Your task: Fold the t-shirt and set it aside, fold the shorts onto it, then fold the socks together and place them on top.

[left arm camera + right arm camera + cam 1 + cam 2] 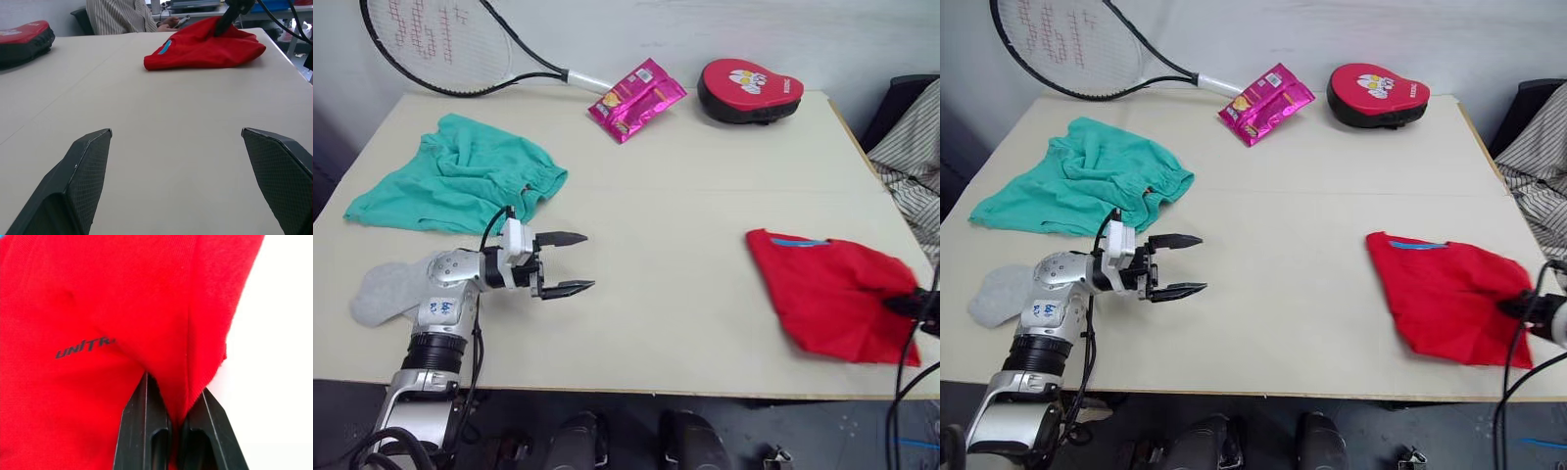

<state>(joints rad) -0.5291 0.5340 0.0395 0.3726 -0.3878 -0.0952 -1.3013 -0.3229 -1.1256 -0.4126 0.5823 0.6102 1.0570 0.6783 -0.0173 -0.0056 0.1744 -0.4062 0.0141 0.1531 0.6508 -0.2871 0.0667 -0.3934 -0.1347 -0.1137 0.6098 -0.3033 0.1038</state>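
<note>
The red t-shirt (832, 294) lies folded near the table's right front edge, its blue collar band facing the middle of the table. My right gripper (174, 399) is at the t-shirt's right edge, shut on a fold of the red cloth. My left gripper (570, 262) is open well above bare table at the front left, with nothing between its fingers. The teal shorts (460, 176) lie crumpled behind it at the left. A light-grey sock (391, 286) lies at the front left corner, partly hidden by my left arm.
A tennis racket (440, 44), a pink snack packet (636, 98) and a red padded mitt (749, 88) sit along the table's far edge. A person in striped cloth (911, 166) is beside the table's right edge.
</note>
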